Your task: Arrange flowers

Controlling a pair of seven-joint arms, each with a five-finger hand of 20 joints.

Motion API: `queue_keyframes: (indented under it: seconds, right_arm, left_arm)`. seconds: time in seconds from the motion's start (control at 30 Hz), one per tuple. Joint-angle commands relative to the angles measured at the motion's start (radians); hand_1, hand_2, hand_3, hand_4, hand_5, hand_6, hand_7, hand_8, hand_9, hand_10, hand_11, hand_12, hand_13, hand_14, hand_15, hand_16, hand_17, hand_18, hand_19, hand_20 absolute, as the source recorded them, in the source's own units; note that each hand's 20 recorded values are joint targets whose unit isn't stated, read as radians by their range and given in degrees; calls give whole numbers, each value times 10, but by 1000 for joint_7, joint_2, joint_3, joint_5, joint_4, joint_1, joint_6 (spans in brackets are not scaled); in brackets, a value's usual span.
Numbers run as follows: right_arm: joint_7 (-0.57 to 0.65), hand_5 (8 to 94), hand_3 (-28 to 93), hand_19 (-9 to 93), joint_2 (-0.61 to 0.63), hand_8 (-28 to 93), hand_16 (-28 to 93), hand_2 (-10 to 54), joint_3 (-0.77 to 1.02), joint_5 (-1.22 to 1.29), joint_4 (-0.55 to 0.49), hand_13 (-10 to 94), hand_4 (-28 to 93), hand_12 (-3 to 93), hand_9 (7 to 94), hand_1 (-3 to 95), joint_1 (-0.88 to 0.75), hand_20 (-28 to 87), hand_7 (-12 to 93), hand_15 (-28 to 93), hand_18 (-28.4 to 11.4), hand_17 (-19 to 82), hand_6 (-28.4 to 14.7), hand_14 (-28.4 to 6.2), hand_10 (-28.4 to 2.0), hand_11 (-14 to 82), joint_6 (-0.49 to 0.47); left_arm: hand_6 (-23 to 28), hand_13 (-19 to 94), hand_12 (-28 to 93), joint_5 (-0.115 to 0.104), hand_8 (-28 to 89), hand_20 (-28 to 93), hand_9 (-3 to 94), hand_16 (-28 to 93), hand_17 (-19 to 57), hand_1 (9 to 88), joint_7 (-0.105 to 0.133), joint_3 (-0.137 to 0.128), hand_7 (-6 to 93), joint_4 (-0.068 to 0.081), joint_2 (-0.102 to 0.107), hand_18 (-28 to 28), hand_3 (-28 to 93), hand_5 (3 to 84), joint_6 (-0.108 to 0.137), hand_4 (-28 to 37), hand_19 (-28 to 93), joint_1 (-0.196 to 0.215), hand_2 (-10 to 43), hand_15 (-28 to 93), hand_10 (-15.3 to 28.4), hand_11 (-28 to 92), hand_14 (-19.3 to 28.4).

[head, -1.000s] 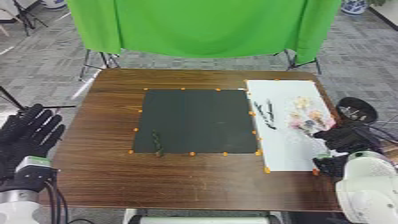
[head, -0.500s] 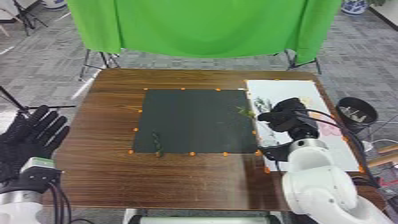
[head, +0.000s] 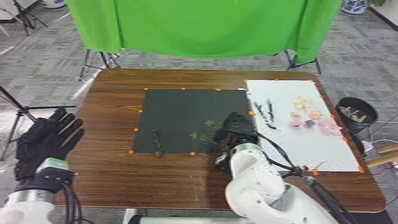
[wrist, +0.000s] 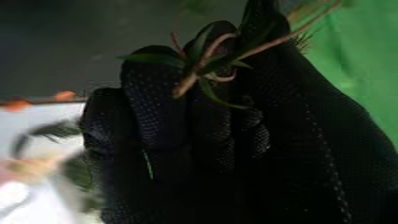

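Note:
Over the right part of the dark mat (head: 182, 117) is my right hand (head: 236, 131), its fingers curled round a green sprig (head: 206, 137) whose leaves stick out to the left. In the right wrist view, the brown stem of the sprig (wrist: 200, 67) crosses the fingertips of the glove (wrist: 213, 110). Another dark green sprig (head: 157, 142) lies at the mat's lower left. Dark stems (head: 266, 114) and pink and yellow flowers (head: 306, 120) lie on the white sheet (head: 284, 92). My left hand (head: 46, 142) is held with straight fingers beside the table's left edge.
Orange markers (head: 193, 153) line the mat and sheet on the brown table (head: 107, 175). A black basket (head: 357, 111) stands off the table's right edge. Behind the table hangs a green cloth (head: 209, 27).
My right hand has swung left from the flowers, across the white sheet, to the mat, carrying the sprig. The left hand has shifted slightly right.

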Motion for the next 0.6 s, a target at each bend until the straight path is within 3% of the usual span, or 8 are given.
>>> queue_keyframes:
  seconds: [0.03, 0.33, 0.4, 0.5, 0.6]
  right_arm:
    - [-20, 717, 735, 932, -76, 175, 298, -95, -55, -30, 86, 765, -154, 449, 835, 488, 64, 397, 503, 592, -226, 528, -27, -140, -121, 418, 74]
    - [-34, 715, 749, 932, -141, 166, 281, -93, -88, -120, 194, 753, -178, 384, 824, 463, 71, 346, 461, 574, -233, 513, -43, -146, -137, 420, 133]
    - [-33, 706, 763, 932, -144, 150, 263, -25, -87, -96, 184, 745, -209, 320, 820, 417, 68, 329, 409, 563, -240, 502, -51, -155, -152, 421, 139]
    - [-38, 695, 801, 932, -138, 96, 249, 45, -94, -114, 184, 739, -219, 302, 813, 359, 68, 311, 306, 555, -246, 492, -67, -163, -159, 409, 158]
    - [-38, 681, 810, 932, -132, -8, 240, 31, -98, -121, 175, 736, -201, 299, 804, 323, 69, 303, 285, 555, -247, 490, -71, -164, -161, 411, 179]
  left_arm:
    - [102, 281, 124, 6, -87, 79, 387, -74, -55, 301, -22, 18, 157, 9, 2, 156, 724, 458, -1, -283, 401, -16, 160, 407, 164, 222, 167]
    - [102, 281, 123, 7, -87, 78, 388, -75, -55, 301, -52, 35, 156, 18, 10, 156, 721, 458, -4, -283, 401, -50, 159, 407, 165, 222, 167]
    - [102, 281, 123, 8, -87, 78, 388, -75, -55, 301, -55, 38, 156, 21, 11, 156, 721, 458, -5, -283, 400, -58, 159, 407, 164, 222, 167]
    - [101, 280, 124, 9, -87, 79, 388, -75, -56, 300, -60, 40, 157, 25, 12, 156, 722, 457, -7, -283, 402, -68, 158, 407, 165, 221, 167]
    - [101, 280, 124, 11, -87, 81, 387, -74, -57, 299, -62, 37, 157, 27, 12, 157, 722, 457, -8, -283, 404, -66, 157, 406, 165, 221, 166]
